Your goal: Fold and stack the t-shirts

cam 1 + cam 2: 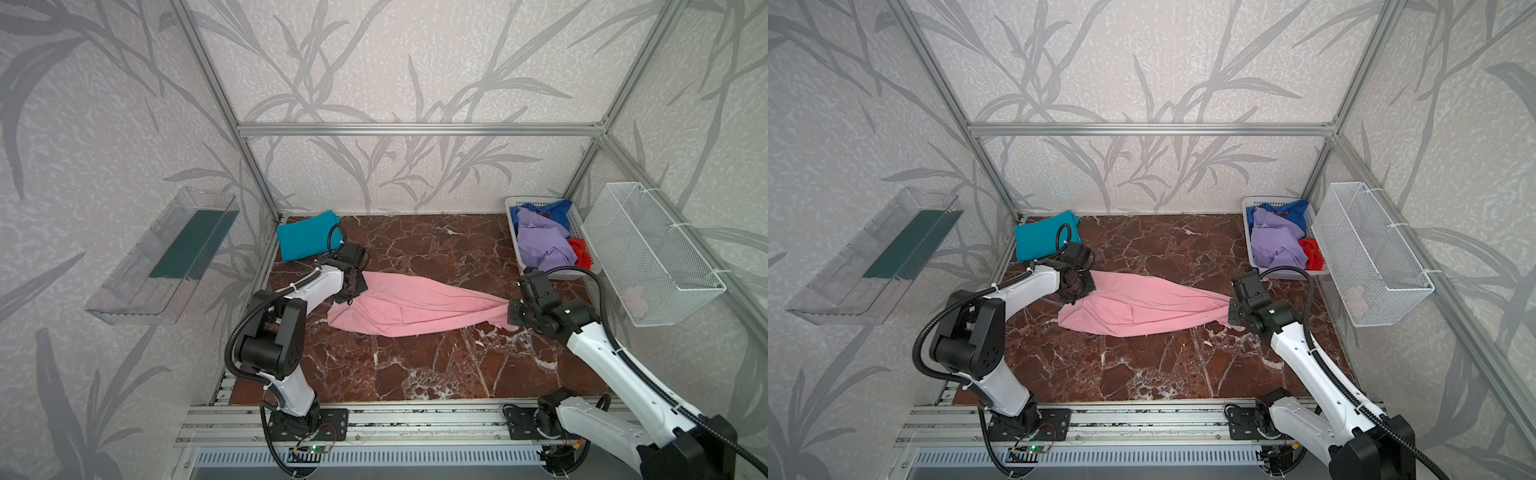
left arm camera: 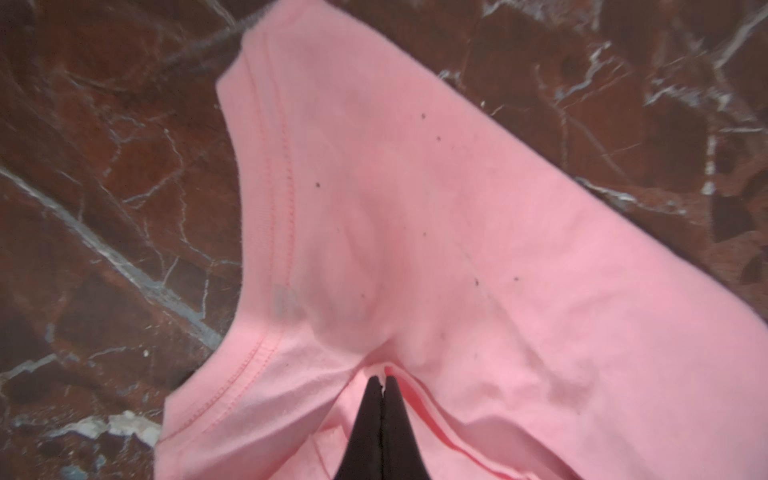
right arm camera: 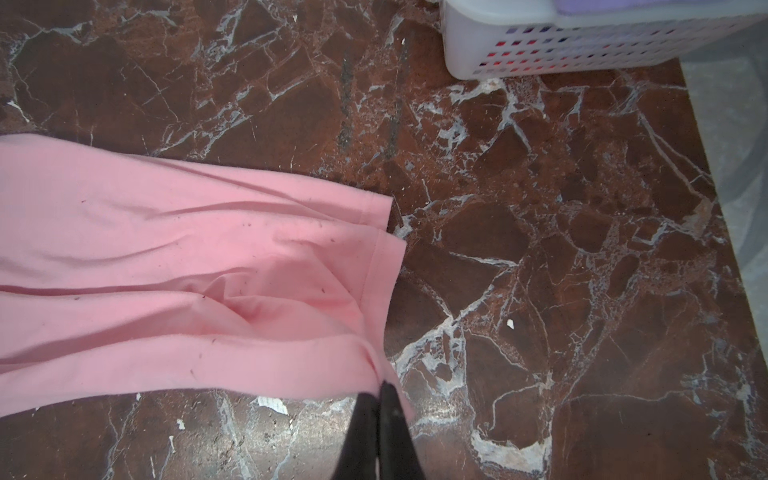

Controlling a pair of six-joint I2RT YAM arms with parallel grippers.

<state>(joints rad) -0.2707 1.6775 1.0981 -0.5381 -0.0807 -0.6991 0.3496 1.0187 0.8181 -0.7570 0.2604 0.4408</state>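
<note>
**Pink t-shirt gripped at both ends, ready for spreading**

My left claw (image 2: 383, 379) is clamped on the pink t-shirt (image 1: 411, 305) beside a stitched edge, and my right claw (image 3: 377, 390) is clamped on its hem. The shirt lies bunched across the bench (image 1: 415, 365). The next move, I judge, calls for pulling it taut and flat before folding.
</note>
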